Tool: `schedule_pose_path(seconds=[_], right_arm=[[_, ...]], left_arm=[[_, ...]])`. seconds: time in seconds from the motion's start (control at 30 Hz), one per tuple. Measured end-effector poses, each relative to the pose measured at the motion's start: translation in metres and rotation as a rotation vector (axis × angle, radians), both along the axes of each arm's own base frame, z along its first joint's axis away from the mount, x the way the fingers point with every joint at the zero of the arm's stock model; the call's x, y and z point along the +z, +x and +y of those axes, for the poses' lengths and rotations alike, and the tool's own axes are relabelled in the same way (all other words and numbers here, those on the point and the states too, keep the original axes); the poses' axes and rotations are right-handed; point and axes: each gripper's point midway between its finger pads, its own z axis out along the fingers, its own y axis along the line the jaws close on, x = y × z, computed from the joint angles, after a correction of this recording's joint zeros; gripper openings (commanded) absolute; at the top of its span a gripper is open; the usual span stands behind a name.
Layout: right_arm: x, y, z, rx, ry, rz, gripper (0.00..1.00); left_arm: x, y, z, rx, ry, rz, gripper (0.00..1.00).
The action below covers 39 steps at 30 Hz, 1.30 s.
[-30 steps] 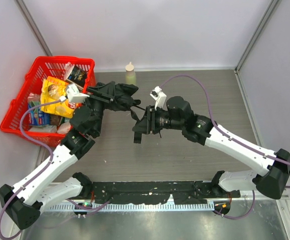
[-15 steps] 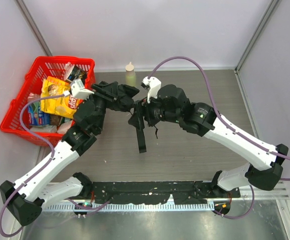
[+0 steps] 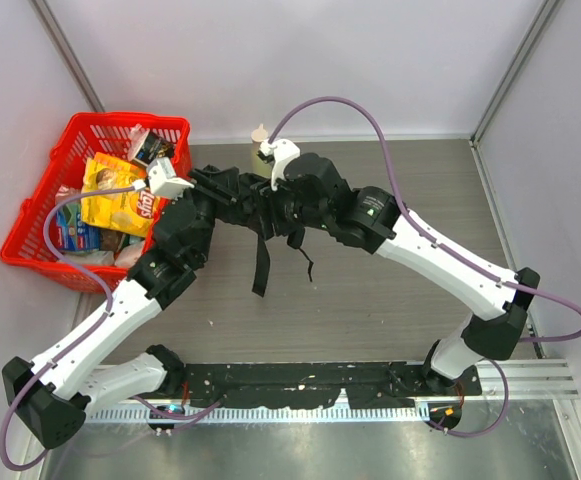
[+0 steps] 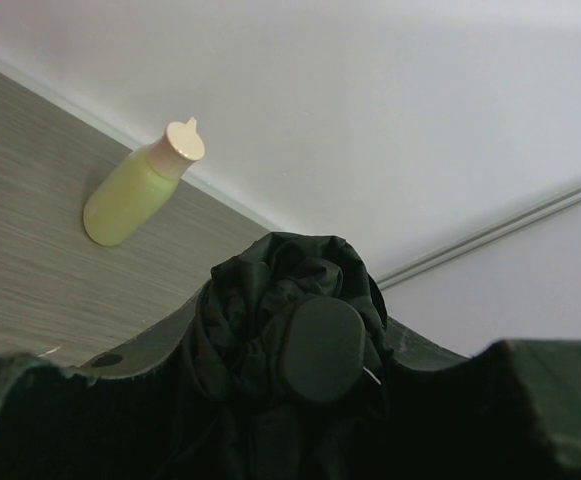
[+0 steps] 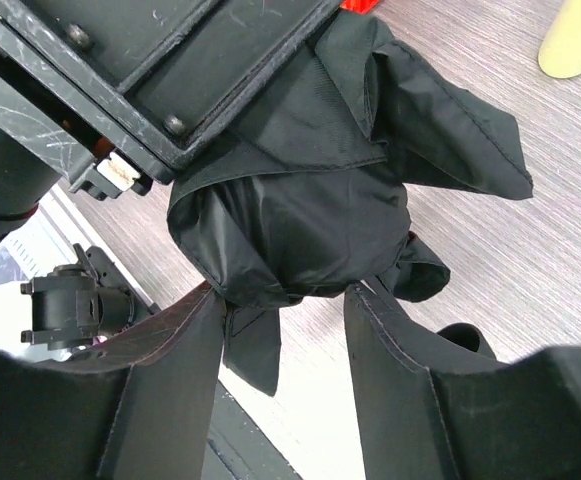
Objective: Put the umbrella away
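Black fabric compact umbrella (image 5: pixel 290 215) sits clenched in the left gripper (image 4: pixel 288 350); the right gripper (image 5: pixel 282 300), jaws parted, straddles its cloth; shaft hidden.

red basket (image 3: pixel 120 117) of snacks (image 3: pixel 110 195), pale green bottle (image 4: pixel 135 190)

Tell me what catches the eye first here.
A crumpled black umbrella is held above the middle of the table where the left gripper and right gripper meet, a strap dangling below. A red basket crammed with snack packets sits at the table's left edge, and a pale green bottle stands by the back wall.
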Motion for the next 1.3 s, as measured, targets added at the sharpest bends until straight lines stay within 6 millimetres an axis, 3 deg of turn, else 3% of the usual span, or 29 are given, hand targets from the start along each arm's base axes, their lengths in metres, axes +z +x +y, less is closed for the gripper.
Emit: schedule_pose_path(seconds=[0.03, 0.2, 0.23, 0.47, 0.6, 0.77, 0.9, 1.0, 1.3], right_arm=[[0.0, 0.001, 0.0, -0.004, -0.001, -0.001, 0.49], [0.006, 0.004, 0.002, -0.018, 0.01, -0.003, 0.04], [0.006, 0.003, 0.002, -0.021, 0.017, 0.004, 0.01], [0.005, -0.008, 0.014, 0.01, 0.171, 0.152, 0.01], [0.01, -0.004, 0.012, 0.034, 0.548, 0.369, 0.01], [0.019, -0.005, 0.016, 0.071, 0.759, 0.473, 0.01], [0.044, -0.008, 0.014, 0.118, 0.879, 0.438, 0.01], [0.046, -0.013, 0.009, 0.145, 0.921, 0.389, 0.01], [0.043, -0.022, 0.011, 0.139, 0.839, 0.05, 0.01]], left_arm=[[0.0, 0.0, 0.0, 0.0, 0.001, 0.001, 0.0], [-0.002, 0.0, 0.001, 0.002, 0.006, 0.008, 0.0], [-0.002, 0.0, 0.001, 0.003, 0.006, 0.009, 0.0], [-0.002, 0.001, 0.004, 0.021, -0.009, 0.002, 0.0], [-0.001, 0.001, 0.004, 0.029, -0.122, -0.035, 0.0], [0.003, 0.001, 0.001, 0.021, -0.299, -0.051, 0.0], [0.02, -0.002, 0.001, 0.005, -0.457, -0.081, 0.0], [0.029, -0.005, 0.001, -0.012, -0.545, -0.093, 0.0], [0.005, -0.006, -0.008, -0.027, -0.741, 0.057, 0.0]])
